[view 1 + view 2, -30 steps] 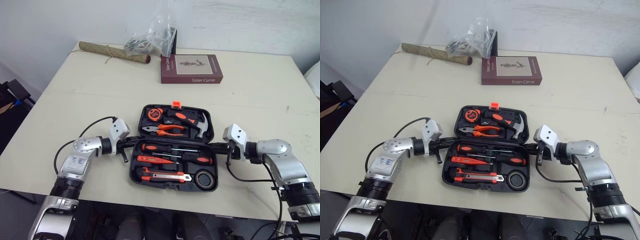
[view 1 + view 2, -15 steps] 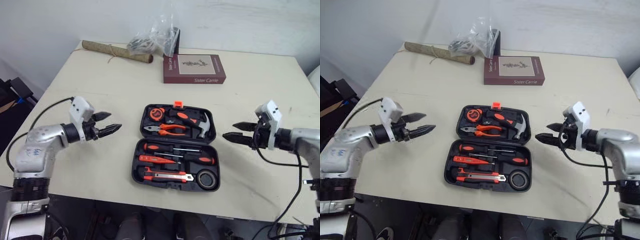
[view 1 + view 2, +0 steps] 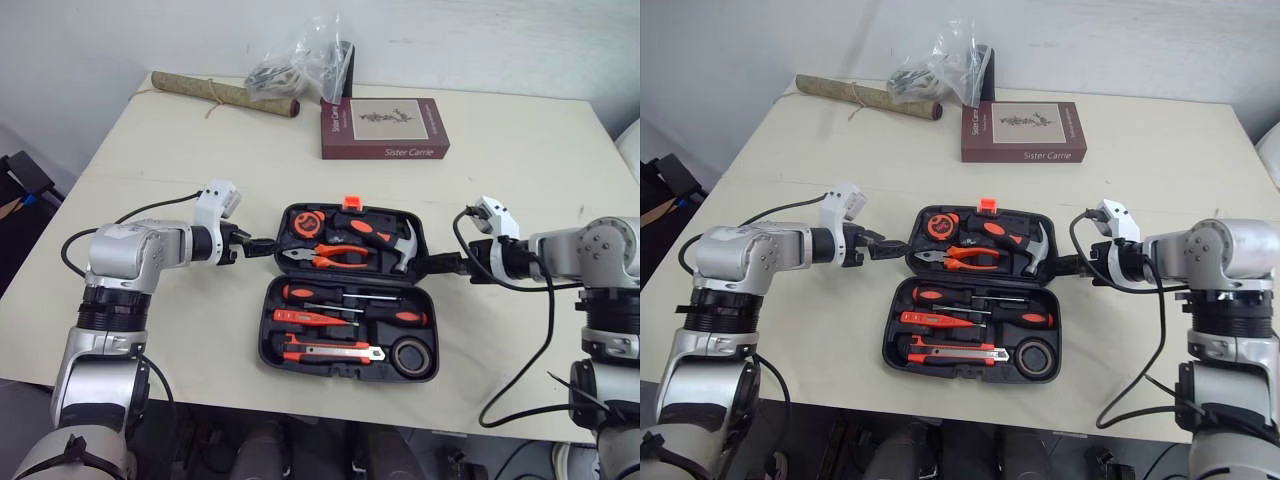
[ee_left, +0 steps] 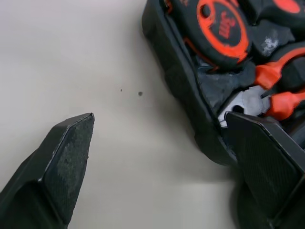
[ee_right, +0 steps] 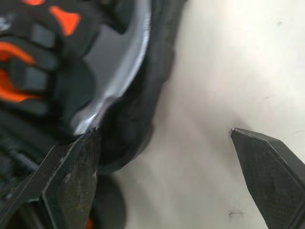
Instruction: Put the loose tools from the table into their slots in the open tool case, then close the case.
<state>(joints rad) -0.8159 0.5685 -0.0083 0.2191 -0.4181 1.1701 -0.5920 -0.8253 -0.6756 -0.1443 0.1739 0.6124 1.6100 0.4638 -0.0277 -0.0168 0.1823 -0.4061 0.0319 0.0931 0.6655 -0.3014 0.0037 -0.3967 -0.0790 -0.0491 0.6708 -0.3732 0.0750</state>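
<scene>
The black tool case [image 3: 273, 340] lies open in the middle of the table, its far half holding a tape measure [image 3: 306, 225], orange pliers [image 3: 335, 255] and a hammer [image 3: 385, 240]. Screwdrivers [image 3: 350, 298], a utility knife [image 3: 330, 350] and a roll of tape [image 3: 412, 355] fill the near half. My left gripper [image 3: 262, 243] is open at the far half's left side. In the left wrist view one finger [image 4: 267, 162] lies over the case rim [image 4: 181, 86]. The other finger [image 4: 66, 157] is over bare table. My right gripper [image 3: 440, 265] is open at the far half's right side, straddling the wall by the hammer head [image 5: 128, 62].
A maroon book [image 3: 385, 127] lies behind the case. A rolled mat [image 3: 222, 93] and a crumpled plastic bag [image 3: 305, 65] sit at the table's far edge. Bare tabletop [image 3: 520, 180] stretches on both sides of the case.
Both grippers were shut at the case's hinge line, then pulled outward and opened. Now they have come back in, open, to the sides of the far half.
</scene>
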